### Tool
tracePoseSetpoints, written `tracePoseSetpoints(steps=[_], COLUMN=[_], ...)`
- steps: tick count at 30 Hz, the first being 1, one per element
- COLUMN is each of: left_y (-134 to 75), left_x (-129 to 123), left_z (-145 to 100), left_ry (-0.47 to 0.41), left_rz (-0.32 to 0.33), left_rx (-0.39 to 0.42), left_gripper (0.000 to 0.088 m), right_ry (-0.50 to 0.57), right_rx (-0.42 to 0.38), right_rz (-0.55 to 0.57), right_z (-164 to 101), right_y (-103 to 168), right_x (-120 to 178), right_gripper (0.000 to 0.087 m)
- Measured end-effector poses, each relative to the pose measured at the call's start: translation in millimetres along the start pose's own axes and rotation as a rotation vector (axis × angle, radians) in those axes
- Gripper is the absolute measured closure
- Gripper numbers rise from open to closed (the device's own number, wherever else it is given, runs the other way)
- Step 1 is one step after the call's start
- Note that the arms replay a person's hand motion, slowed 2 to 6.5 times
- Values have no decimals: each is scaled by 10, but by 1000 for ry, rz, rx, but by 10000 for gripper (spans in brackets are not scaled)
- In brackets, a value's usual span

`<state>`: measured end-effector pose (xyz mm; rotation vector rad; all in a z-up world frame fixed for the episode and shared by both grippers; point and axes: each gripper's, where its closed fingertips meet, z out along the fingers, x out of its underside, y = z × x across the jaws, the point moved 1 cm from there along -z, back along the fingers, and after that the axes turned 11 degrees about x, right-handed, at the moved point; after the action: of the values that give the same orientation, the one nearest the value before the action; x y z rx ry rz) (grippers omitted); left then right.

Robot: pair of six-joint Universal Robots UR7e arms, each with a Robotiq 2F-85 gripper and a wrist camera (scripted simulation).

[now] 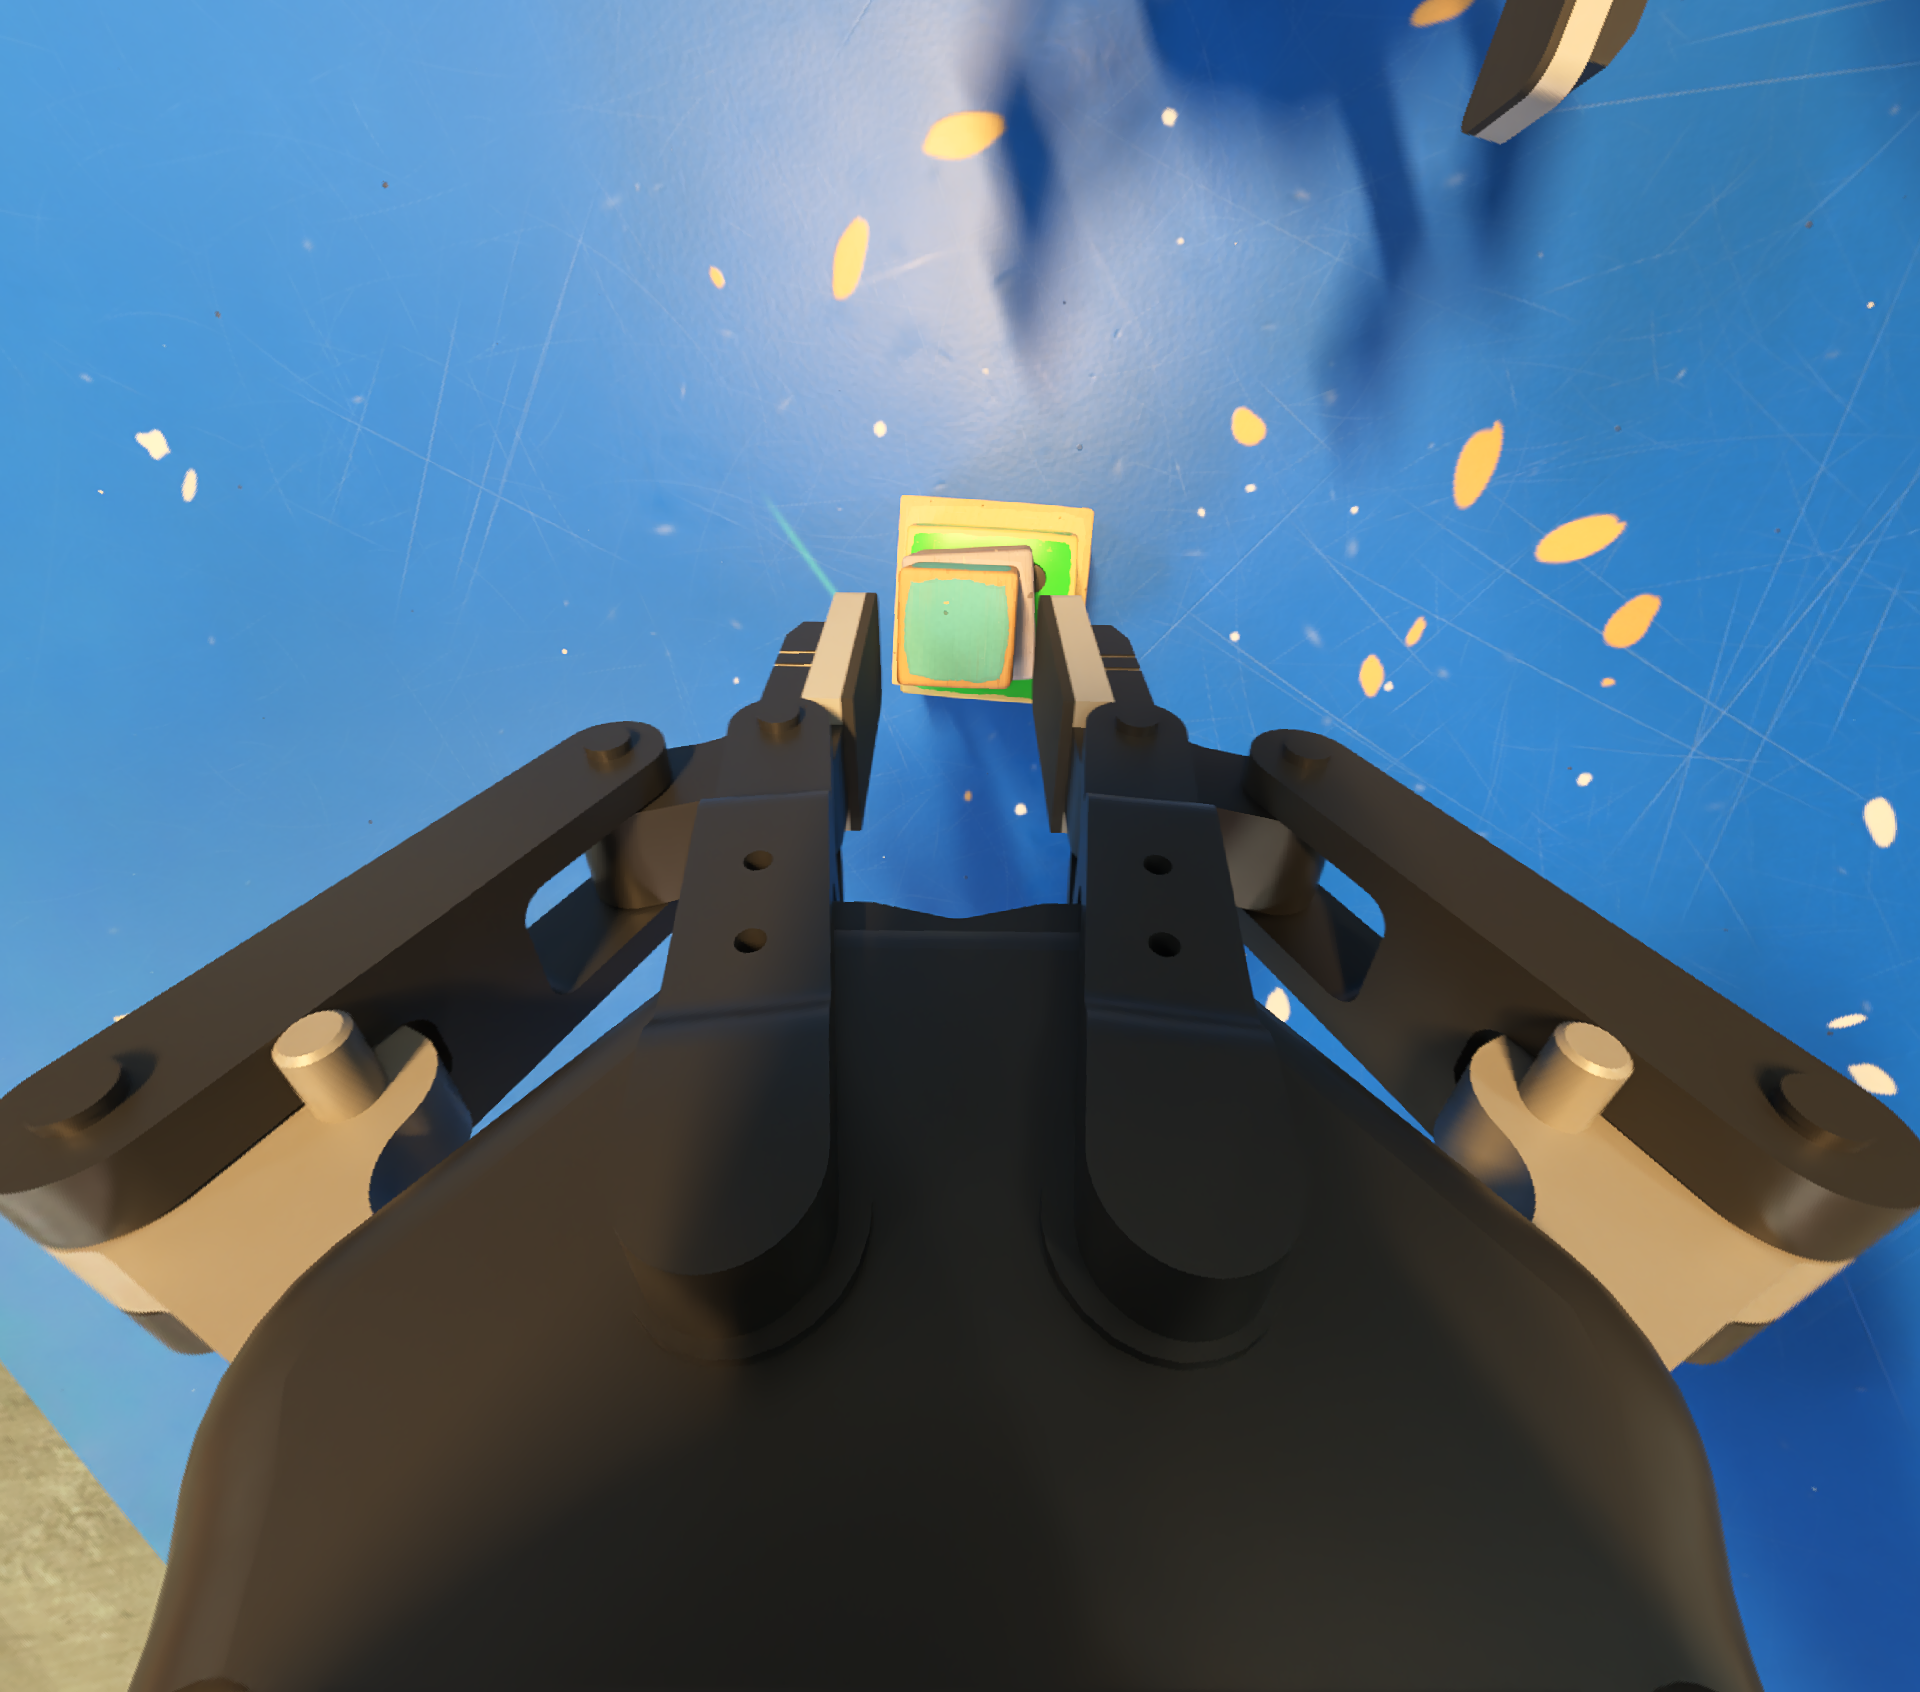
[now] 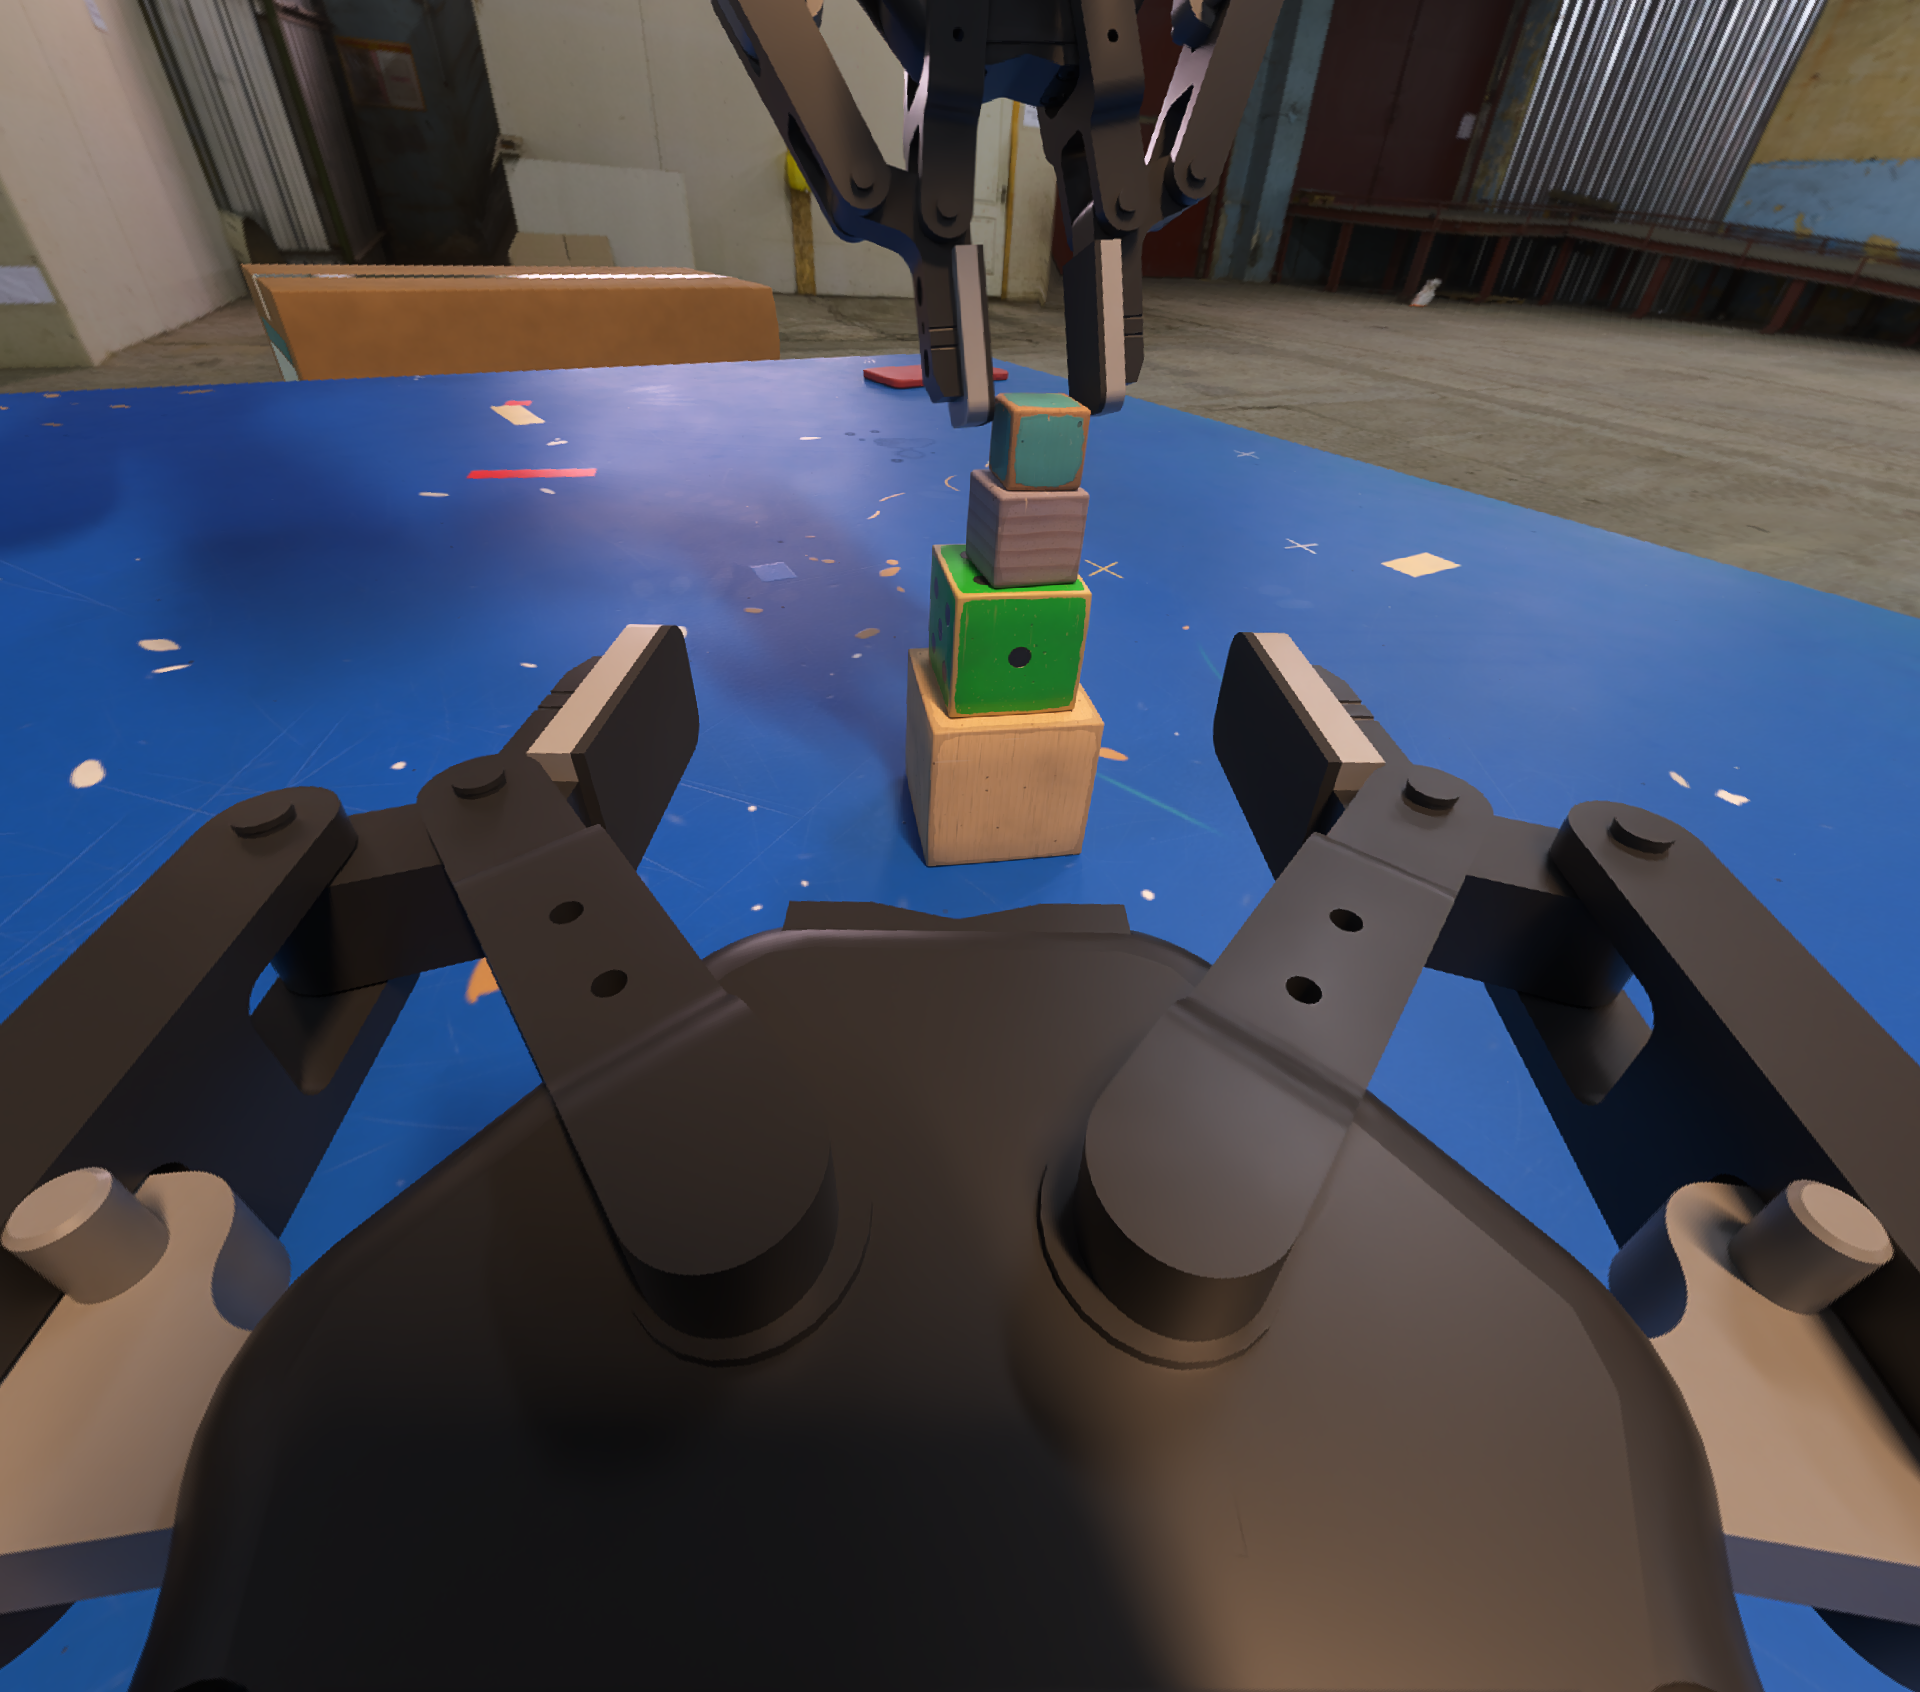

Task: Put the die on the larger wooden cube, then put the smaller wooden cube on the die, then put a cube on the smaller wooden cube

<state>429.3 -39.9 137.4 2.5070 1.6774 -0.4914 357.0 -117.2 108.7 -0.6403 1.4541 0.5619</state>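
A four-block stack stands on a blue table [image 2: 416, 707], approx. centre of the right wrist view. At the bottom sits the larger wooden cube [image 2: 1000, 785], pale yellowish wood w/ visible grain, resting flat on the table. On it sits the die [image 2: 1010, 643], bright green w/ worn tan edges and black pips; one pip shows on the face toward the camera, several on its left face. It is set roughly centrally on the cube under it. On the die sits the smaller wooden cube [image 2: 1027, 533], grey-brown w/ horizontal grain lines. At the top sits a teal cube [image 2: 1039, 442] w/ orange-brown worn edges, turned slightly vs. the block below.

The left pincer [image 2: 1039, 385] comes down from above, its two fingers on either side of the teal cube's upper part. In the left wrist view, looking straight down, the left pincer [image 1: 956, 645] fingers are narrow, w/ thin gaps showing between the pads and the teal cube [image 1: 956, 632]; cannot tell for sure whether they touch it. Around the teal top, slivers of the green die [image 1: 1055, 553] and the pale rim of the larger wooden cube [image 1: 992, 512] show.

The right pincer [image 2: 961, 707] is spread wide and empty, low in front of the stack, near it but apart. A cardboard box [image 2: 509, 317] lies beyond the table's far edge.
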Motion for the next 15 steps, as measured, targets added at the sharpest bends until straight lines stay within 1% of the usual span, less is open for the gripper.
tracePoseSetpoints(steps=[3,5,11,15], left_y=[-11,-11,-10,26], left_x=[6,2,-28,-74], left_z=[-4,-15,-82,-167], left_ry=[0,-5,-36,-84], left_rz=[0,2,7,8], left_rx=[4,0,-12,-30], left_gripper=[543,518,491,485], right_ry=[0,0,1,1], right_rx=[0,0,0,0], right_rz=[0,0,0,-1], right_z=[0,0,1,2], right_y=[0,0,-1,-1], right_x=[0,0,1,2], right_gripper=[20,20,20,20])
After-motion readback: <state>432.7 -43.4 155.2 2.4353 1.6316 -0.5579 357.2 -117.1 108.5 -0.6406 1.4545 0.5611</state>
